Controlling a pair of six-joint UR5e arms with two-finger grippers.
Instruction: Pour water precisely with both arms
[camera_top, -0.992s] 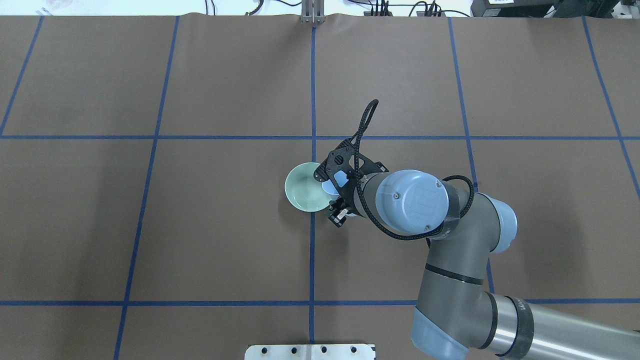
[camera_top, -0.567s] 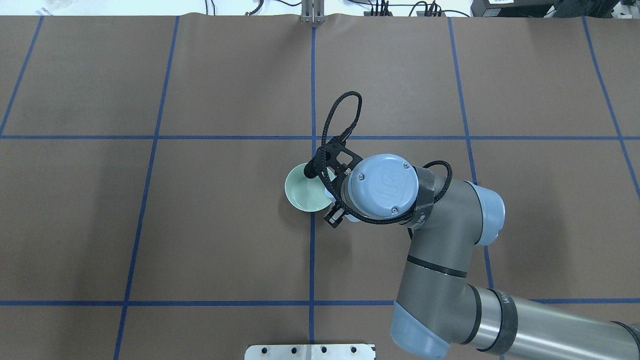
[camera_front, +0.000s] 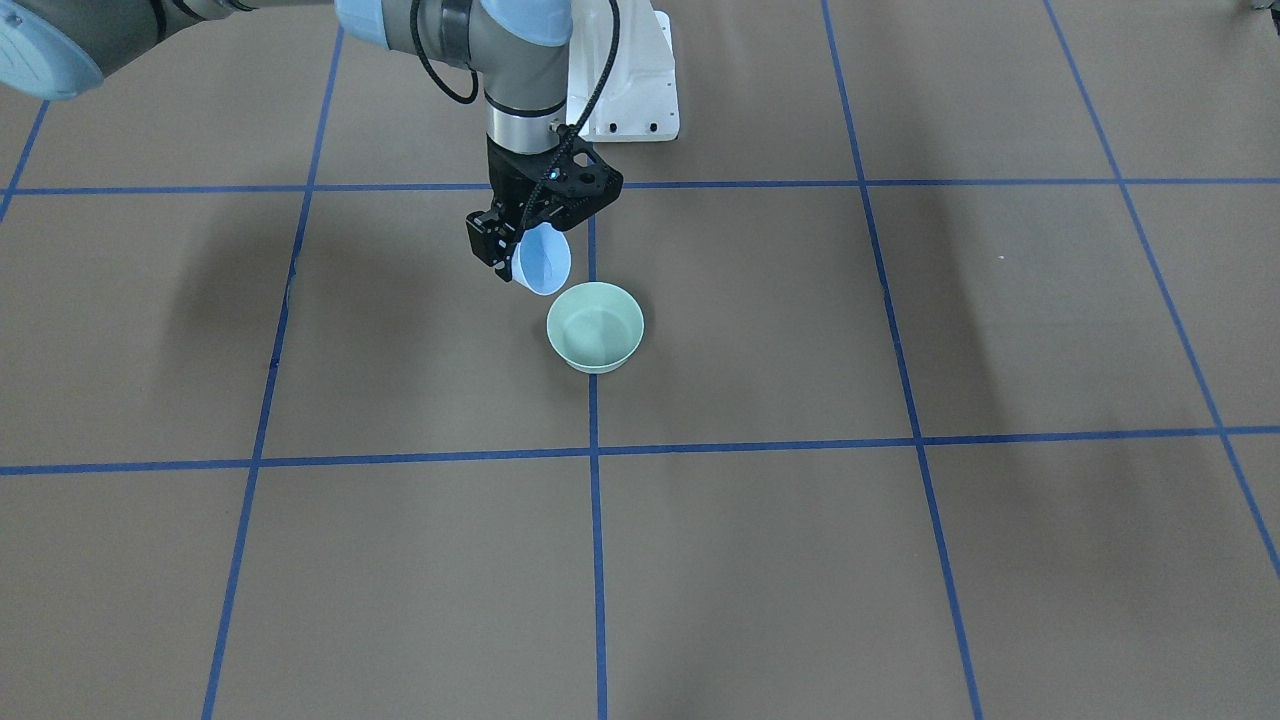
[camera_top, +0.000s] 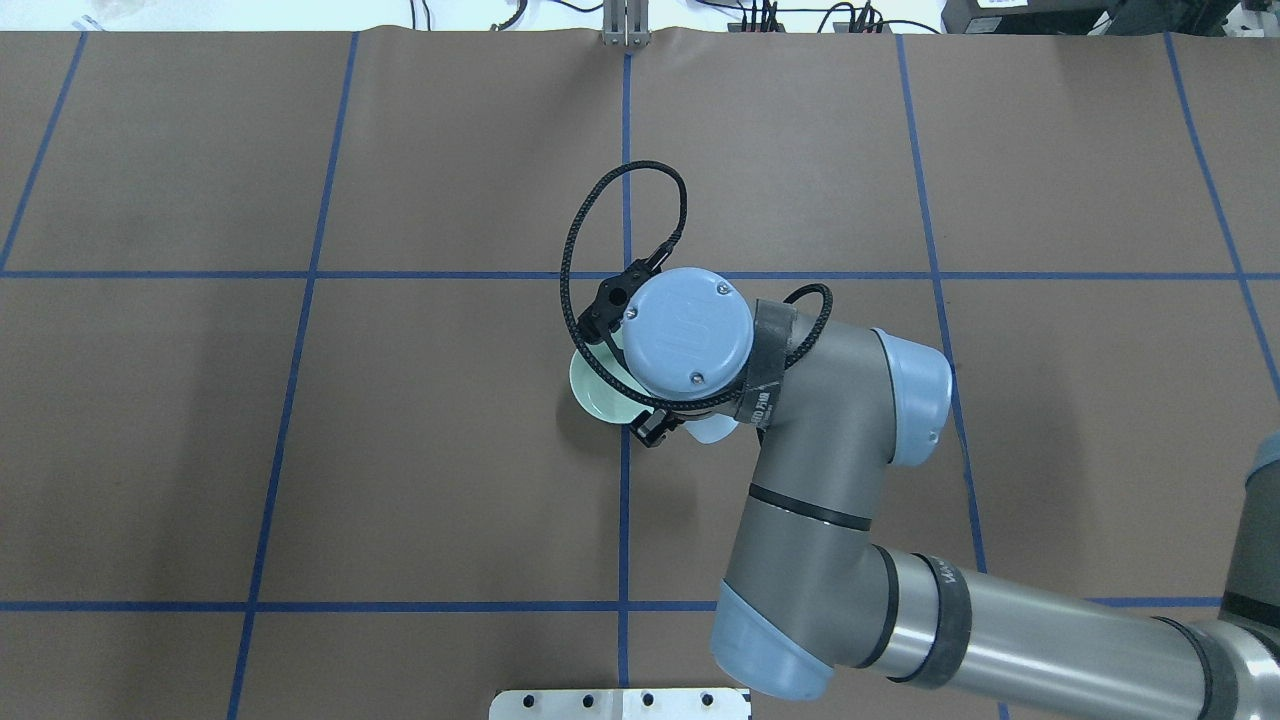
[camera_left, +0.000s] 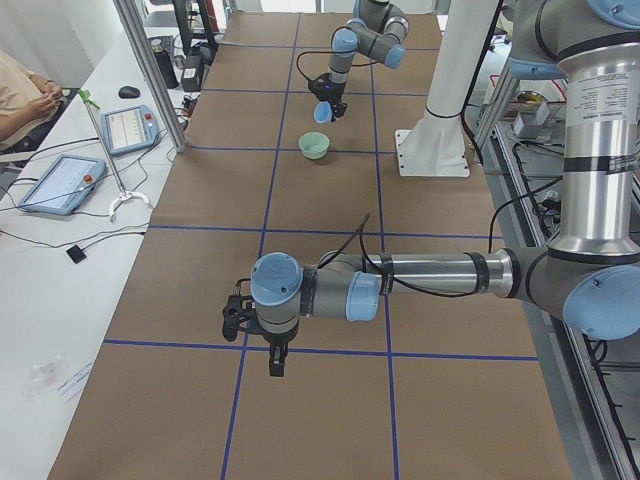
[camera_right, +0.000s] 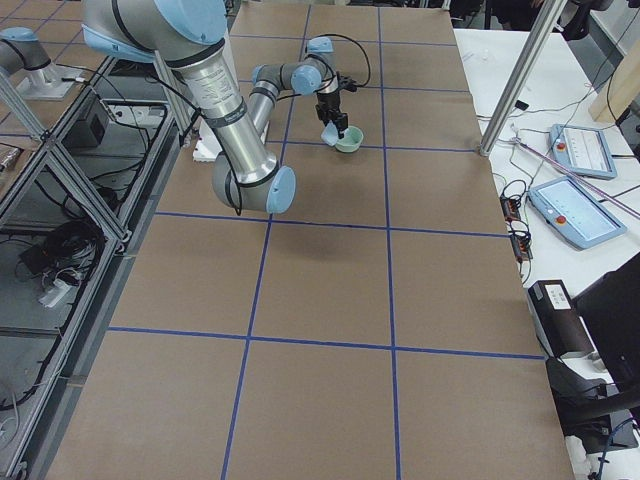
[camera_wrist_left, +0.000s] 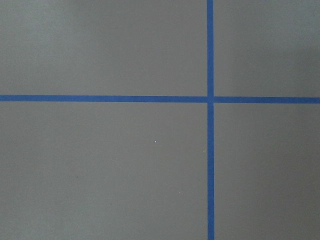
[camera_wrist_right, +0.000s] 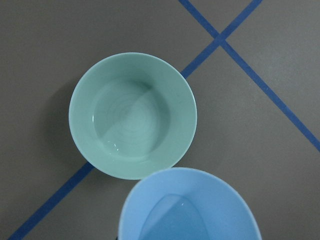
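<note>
Right gripper (camera_front: 518, 258) clamps a light-blue cup (camera_front: 543, 266), tilted above the table (camera_front: 900, 550) just beside the green bowl (camera_front: 595, 327), on its robot-facing side; left gripper (camera_left: 276, 362) hangs well apart from the bowl, empty, whether open or closed impossible to judge

Brown table (camera_top: 450, 450), blue tape grid (camera_top: 450, 274); white side bench (camera_left: 55, 295).
</note>
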